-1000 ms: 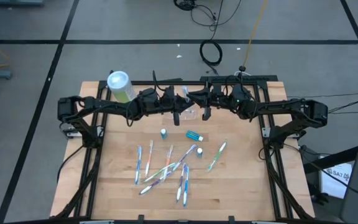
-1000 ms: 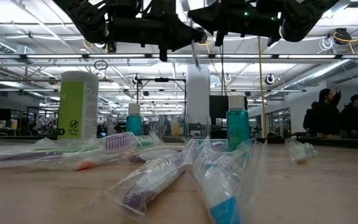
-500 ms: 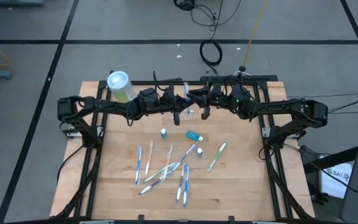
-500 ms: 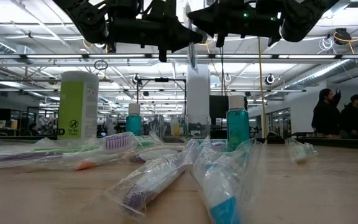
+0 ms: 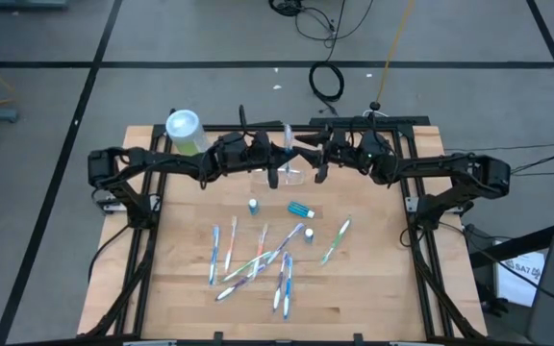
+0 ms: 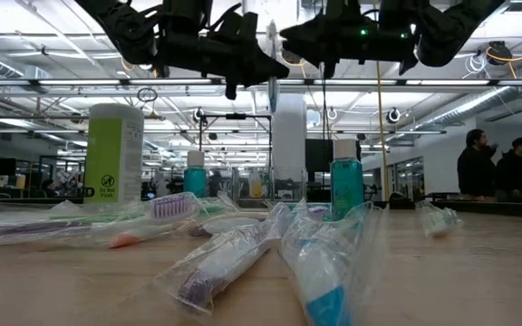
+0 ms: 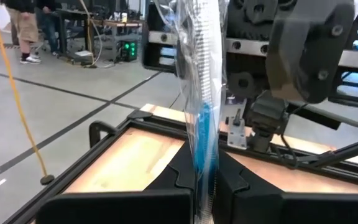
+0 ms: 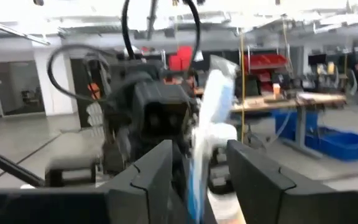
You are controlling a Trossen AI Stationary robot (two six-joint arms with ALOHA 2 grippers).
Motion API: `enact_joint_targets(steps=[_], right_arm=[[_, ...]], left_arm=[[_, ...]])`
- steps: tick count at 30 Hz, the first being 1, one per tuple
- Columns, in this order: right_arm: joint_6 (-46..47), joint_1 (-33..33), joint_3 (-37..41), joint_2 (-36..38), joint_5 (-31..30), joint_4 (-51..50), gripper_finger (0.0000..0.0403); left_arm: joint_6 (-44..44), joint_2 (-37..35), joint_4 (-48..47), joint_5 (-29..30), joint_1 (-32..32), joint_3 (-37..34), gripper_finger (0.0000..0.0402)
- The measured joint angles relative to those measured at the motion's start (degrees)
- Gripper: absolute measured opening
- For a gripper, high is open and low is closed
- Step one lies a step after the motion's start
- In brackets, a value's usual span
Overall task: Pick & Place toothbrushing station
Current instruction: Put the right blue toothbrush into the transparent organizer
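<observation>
My left gripper [image 5: 279, 154] hangs above the table's far middle, shut on a toothbrush in a clear wrapper [image 7: 202, 124], which stands upright in the low view [image 6: 272, 54]. Facing it from the right, my right gripper [image 5: 308, 150] is open. Its fingers [image 8: 148, 177] stand on either side of the wrapped toothbrush [image 8: 209, 124] without touching it. The toothbrushing station [image 5: 291, 176], a small clear holder, rests on the table below both grippers. My left gripper pinches the wrapped toothbrush between its two fingers [image 7: 180, 180] at the blue handle part [image 7: 205, 163]. The fingers come level from the table's left and lie across the brush. The brush stands upright, clear of the table, and most of its length rises above the fingers.
A green-and-white canister [image 5: 186, 132] stands at the far left. Small teal bottles [image 5: 254, 205] [image 5: 300, 209] lie nearer the middle. Several wrapped toothbrushes [image 5: 258, 259] are scattered over the table's near middle. A dark frame [image 5: 147, 231] runs along the sides.
My right gripper has opened and let go of the wrapped toothbrush. The brush stays in my left gripper and stands a little more upright than before.
</observation>
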State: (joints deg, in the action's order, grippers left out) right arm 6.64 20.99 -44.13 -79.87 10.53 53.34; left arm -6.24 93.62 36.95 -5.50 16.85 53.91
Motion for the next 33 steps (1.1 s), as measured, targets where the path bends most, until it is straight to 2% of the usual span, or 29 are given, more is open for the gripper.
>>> enact_joint_targets(steps=[3, 16, 27, 31, 33], right_arm=[[0.13, 0.14, 1.45, 1.05, -0.06, 0.49, 0.0155], [0.8, -0.48, 5.39, 3.63, 0.23, 0.43, 0.0149], [0.05, -2.43, 5.84, 3.63, 0.23, 1.36, 0.0147], [-0.03, -2.7, 5.85, 3.63, 0.24, 1.44, 0.0147], [-0.13, -2.72, 5.85, 3.63, 0.24, 1.44, 0.0148]], left_arm=[[0.31, -0.83, -1.72, 0.18, 0.62, -0.02, 0.0009], [3.34, -4.46, -14.51, 7.58, 4.06, -0.04, 0.0009], [4.48, -4.46, -15.82, 7.71, 5.74, -0.2, 0.0009], [3.72, -4.47, -14.75, 9.21, 5.73, -3.08, 0.0009], [2.45, -4.42, -10.99, 8.48, 6.2, -5.16, 0.0009]])
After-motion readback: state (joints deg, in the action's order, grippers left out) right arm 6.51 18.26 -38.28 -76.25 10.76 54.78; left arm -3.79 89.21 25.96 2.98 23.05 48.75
